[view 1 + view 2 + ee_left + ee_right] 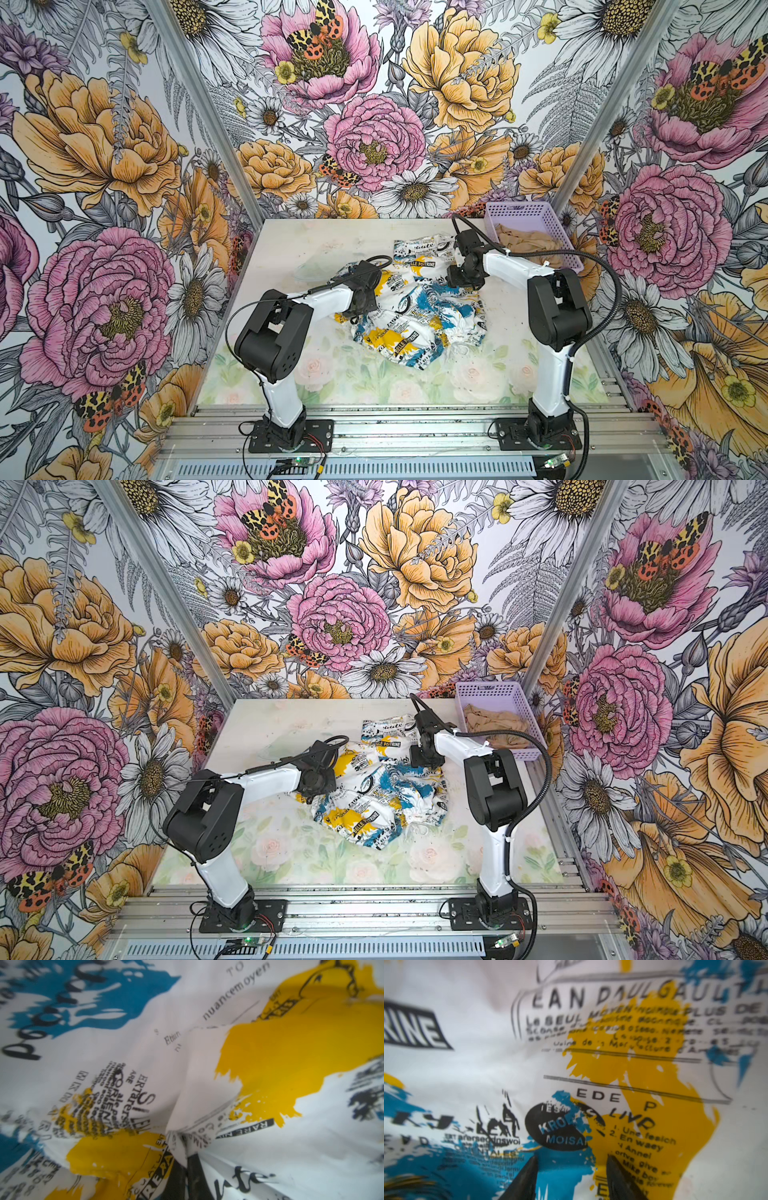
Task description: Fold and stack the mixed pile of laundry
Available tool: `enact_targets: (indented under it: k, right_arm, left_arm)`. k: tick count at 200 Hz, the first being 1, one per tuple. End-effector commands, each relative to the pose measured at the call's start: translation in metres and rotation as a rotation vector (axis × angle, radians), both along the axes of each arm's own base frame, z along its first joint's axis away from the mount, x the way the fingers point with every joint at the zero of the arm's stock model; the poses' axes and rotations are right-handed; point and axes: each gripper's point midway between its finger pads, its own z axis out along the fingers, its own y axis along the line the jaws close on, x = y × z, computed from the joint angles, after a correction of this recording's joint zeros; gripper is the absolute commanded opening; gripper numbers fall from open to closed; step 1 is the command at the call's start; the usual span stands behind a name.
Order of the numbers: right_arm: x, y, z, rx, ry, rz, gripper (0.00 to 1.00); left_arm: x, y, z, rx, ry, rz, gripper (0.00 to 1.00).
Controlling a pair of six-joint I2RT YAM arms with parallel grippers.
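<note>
We seem to be grasping to flatten: our left tool (185, 1159) pinches a fold of the newspaper-print garment (415, 316) crumpled mid-frame on the bench (291, 241), and the right tool (572, 1165), spread on it, must close next.

Printed garment (419, 309), black banners reading "ELLE POITRINE" toward its twelve and six o'clock edges, close up "nuancemoyen", "EAN PAUL GAULT", "PLUS DE", "MOISA"
</note>
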Motion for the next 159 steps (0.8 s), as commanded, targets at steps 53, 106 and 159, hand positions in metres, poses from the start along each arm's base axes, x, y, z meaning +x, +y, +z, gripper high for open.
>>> enact_targets:
  k: [53,106,159]
  right_arm:
    - [-0.172,0.142,0.004,0.215,0.252,0.229,0.47]
    - [-0.126,0.119,0.081,0.233,0.095,0.186,0.62]
    - [-0.059,0.04,0.054,0.049,0.034,0.109,0.71]
  left_arm:
    - [0.154,0.033,0.061,0.261,-0.225,-0.108,0.0]
    - [0.181,0.008,0.116,0.144,-0.344,-0.143,0.85]
    - [0.075,0.02,0.146,0.02,-0.329,-0.041,0.99]
